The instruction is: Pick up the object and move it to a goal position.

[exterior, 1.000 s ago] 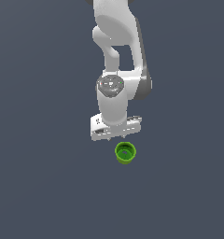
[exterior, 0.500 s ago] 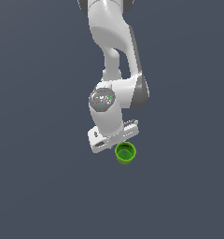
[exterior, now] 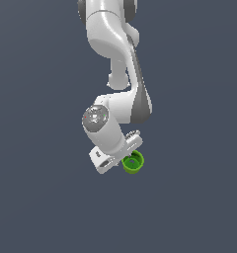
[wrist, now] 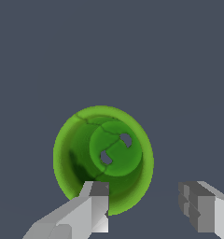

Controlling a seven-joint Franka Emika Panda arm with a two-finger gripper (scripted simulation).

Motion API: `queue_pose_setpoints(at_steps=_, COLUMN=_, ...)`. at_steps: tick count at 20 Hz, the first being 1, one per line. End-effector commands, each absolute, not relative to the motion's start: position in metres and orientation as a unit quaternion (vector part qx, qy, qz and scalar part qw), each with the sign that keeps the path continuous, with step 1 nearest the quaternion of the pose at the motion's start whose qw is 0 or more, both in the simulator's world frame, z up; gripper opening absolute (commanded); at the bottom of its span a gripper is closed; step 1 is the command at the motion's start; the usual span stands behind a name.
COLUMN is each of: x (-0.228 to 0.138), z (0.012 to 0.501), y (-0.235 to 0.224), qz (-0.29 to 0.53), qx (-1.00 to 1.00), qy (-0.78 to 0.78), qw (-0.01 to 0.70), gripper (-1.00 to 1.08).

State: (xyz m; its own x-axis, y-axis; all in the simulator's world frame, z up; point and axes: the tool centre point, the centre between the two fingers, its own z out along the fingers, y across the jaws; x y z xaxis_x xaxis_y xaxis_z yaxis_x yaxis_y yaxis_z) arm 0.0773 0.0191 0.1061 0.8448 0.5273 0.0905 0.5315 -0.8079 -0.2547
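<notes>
The object is a small bright green cup point(exterior: 133, 163) with a hollow centre, lying on the flat grey floor. In the wrist view the cup point(wrist: 104, 158) shows its open mouth, with two small holes in its bottom. My white gripper point(exterior: 119, 157) hangs tilted just beside the cup, on the exterior view's left of it. In the wrist view the gripper point(wrist: 149, 207) is open and empty. One finger point(wrist: 96, 205) overlaps the cup's near rim, and the other finger point(wrist: 205, 210) stands well off to the side. The cup is not between the fingers.
The plain dark grey floor point(exterior: 199, 207) spreads all around. The white arm point(exterior: 115, 49) reaches down from the top of the exterior view. No other objects show.
The arm has leaned over and the hand has dropped and tilted, closing in on the cup. The cup has stayed in place.
</notes>
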Motion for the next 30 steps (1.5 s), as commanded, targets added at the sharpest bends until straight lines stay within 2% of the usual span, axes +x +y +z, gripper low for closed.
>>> queue_pose_setpoints(at_steps=1, x=0.082, z=0.104, y=0.018, qz=-0.013, qx=-0.944, qy=-0.295, qw=0.146, gripper=0.28)
queue_pose_setpoints(at_steps=15, x=0.09, z=0.101, y=0.016, qz=-0.026, qx=-0.93, qy=-0.326, qw=0.165, gripper=0.28)
queue_pose_setpoints(at_steps=25, x=0.088, z=0.073, y=0.026, qz=-0.027, qx=-0.93, qy=-0.328, qw=0.166, gripper=0.28)
queue_pose_setpoints(at_steps=26, x=0.088, z=0.073, y=0.026, qz=-0.027, qx=-0.93, qy=-0.328, qw=0.166, gripper=-1.0)
queue_pose_setpoints(at_steps=30, x=0.088, z=0.073, y=0.026, qz=-0.027, qx=-0.93, qy=-0.328, qw=0.166, gripper=-1.0)
